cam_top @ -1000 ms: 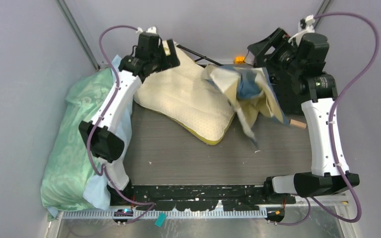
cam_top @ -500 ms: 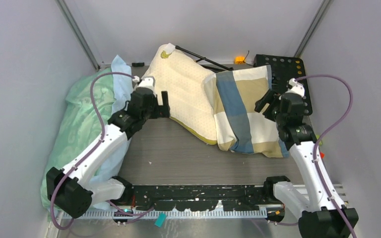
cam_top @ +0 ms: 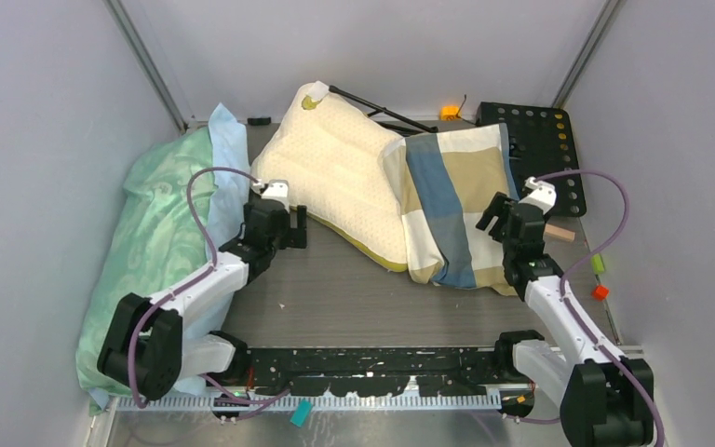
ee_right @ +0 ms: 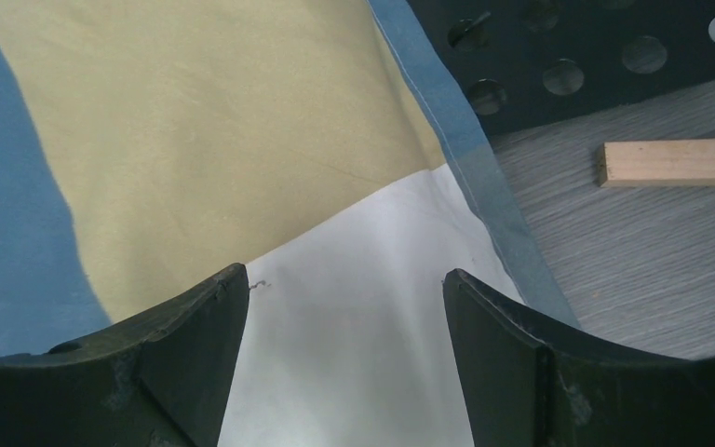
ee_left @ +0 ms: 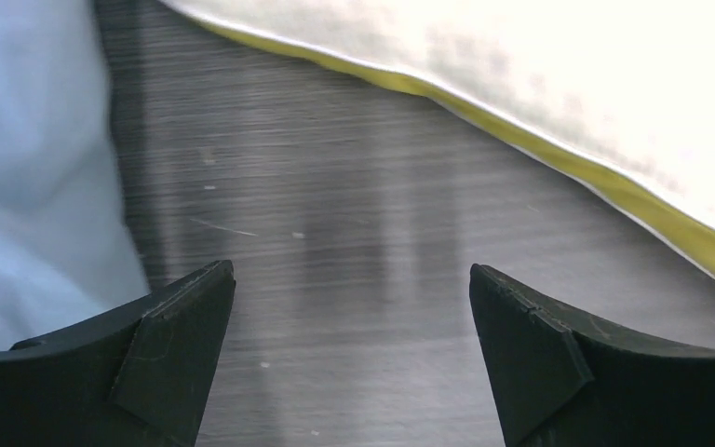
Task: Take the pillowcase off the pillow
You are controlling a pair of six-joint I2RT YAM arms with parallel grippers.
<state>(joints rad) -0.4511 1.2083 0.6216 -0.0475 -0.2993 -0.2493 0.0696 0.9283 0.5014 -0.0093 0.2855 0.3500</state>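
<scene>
lying spread beside the pillow, the pillowcase overlaps its right edge. left gripper gapes wide and empty over the table; right gripper, likewise wide and empty, hovers above the pillowcase.

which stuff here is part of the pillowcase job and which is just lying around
Job: pillowcase; pillow.
Lying about: mint-green pillow; wooden block; black perforated plate; small orange piece.
</scene>
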